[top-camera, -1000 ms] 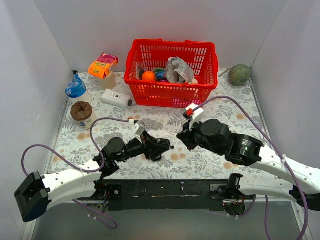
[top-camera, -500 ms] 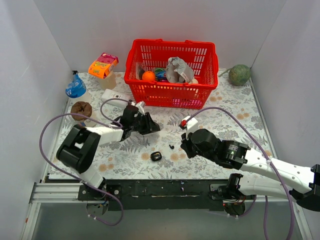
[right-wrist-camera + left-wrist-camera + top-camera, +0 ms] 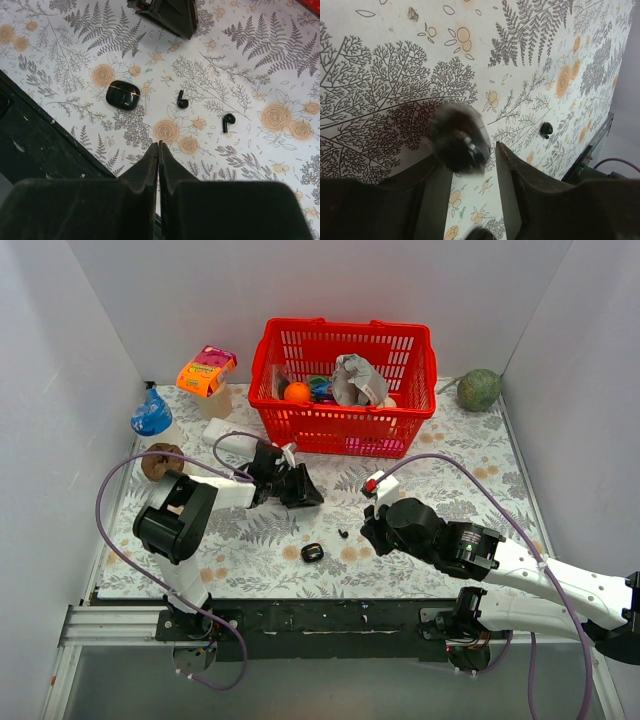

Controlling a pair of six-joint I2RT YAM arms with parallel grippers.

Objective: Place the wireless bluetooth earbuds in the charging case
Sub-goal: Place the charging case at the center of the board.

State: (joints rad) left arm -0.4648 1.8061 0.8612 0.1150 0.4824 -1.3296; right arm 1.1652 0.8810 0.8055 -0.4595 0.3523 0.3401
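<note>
The small black rounded oval plastic charging case (image 3: pixel 312 553) lies closed on the white floral-patterned surface (image 3: pixel 455 455), near its front edge and between the two arms. In the right wrist view the case (image 3: pixel 123 94) sits to the left, and two tiny glossy black earbuds lie loose beside it. One earbud (image 3: pixel 182 100) is near the case and the other earbud (image 3: pixel 228 121) is farther right. All three are apart from each other. From above, only one earbud (image 3: pixel 343 534) shows, just beside the right arm's head.

The right pincer (image 3: pixel 159 145) hovers over the surface with its fingers pressed together, gripping nothing. The left pincer (image 3: pixel 308 492) is low, behind the case. In its own wrist view the left pincer (image 3: pixel 472 150) has its fingers narrowly parted. A blurred dark rounded thing (image 3: pixel 459 137) sits just past the tips. Whether it touches them cannot be told. One earbud (image 3: pixel 546 129) lies beyond.
</note>
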